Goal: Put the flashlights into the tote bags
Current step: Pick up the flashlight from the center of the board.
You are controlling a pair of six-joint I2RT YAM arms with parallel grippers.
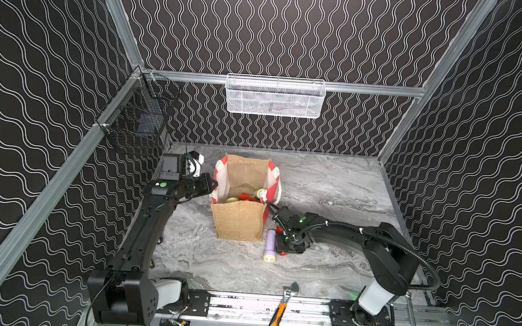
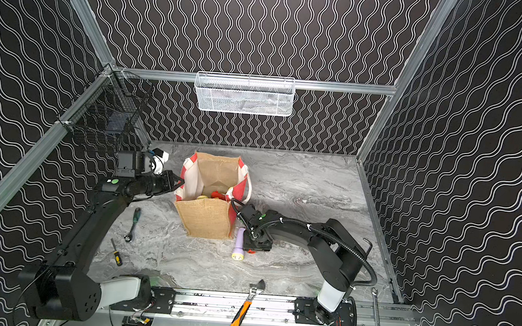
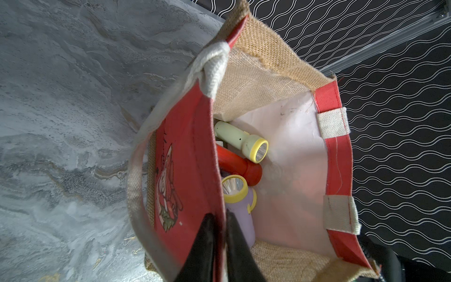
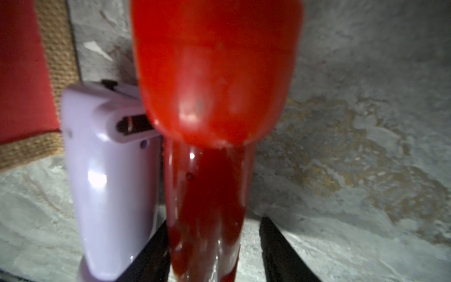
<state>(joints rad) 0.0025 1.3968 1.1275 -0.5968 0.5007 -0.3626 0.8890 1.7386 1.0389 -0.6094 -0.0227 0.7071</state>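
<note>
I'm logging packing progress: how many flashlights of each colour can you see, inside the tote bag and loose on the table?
Red flashlights: 2, bagged red flashlight and loose red flashlight
Lilac flashlights: 2, bagged lilac flashlight and loose lilac flashlight
Pale green flashlight: 1, bagged
Total: 5 visible; the tote bag may hide more.

Grey marbled tabletop (image 1: 330,187). Jute tote bag (image 1: 239,222) upright mid-table. Lilac flashlight (image 1: 270,245) flat just beside bag, red flashlight (image 4: 207,195) against it. Green-handled wrench (image 2: 132,225), small screwdriver (image 2: 115,252) near left edge. Adjustable wrench (image 1: 280,313) head on front edge.
</note>
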